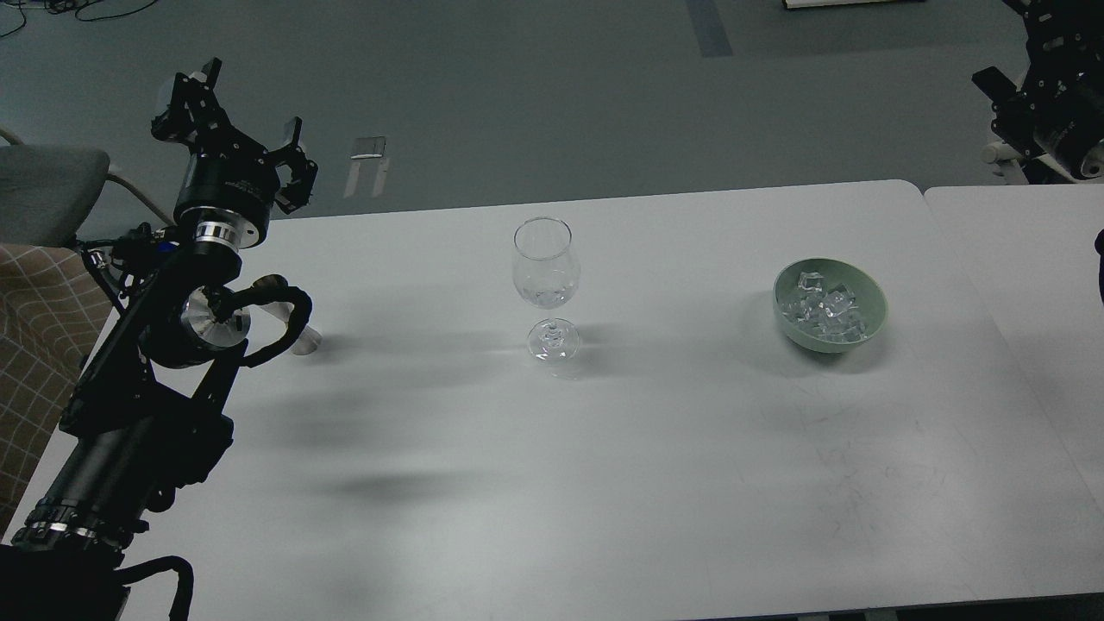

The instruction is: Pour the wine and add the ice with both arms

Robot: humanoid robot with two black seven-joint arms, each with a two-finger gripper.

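A clear stemmed wine glass (543,276) stands upright at the table's middle, with a little clear wine (545,297) in the bottom of its bowl. A pale green bowl (873,321) to the right holds several clear ice cubes (824,309). My left gripper (235,121) is open and empty, raised high above the table's far left corner. A small silver cone-shaped cup (304,340) stands below it, mostly hidden behind my arm's cable. My right gripper (1016,60) is at the top right corner, dark and partly cut off.
The white table (604,483) adjoins a second white table (1018,250) on the right. A grey chair (43,185) and a checked cushion (34,345) are at the left edge. Grey floor lies beyond the far edge.
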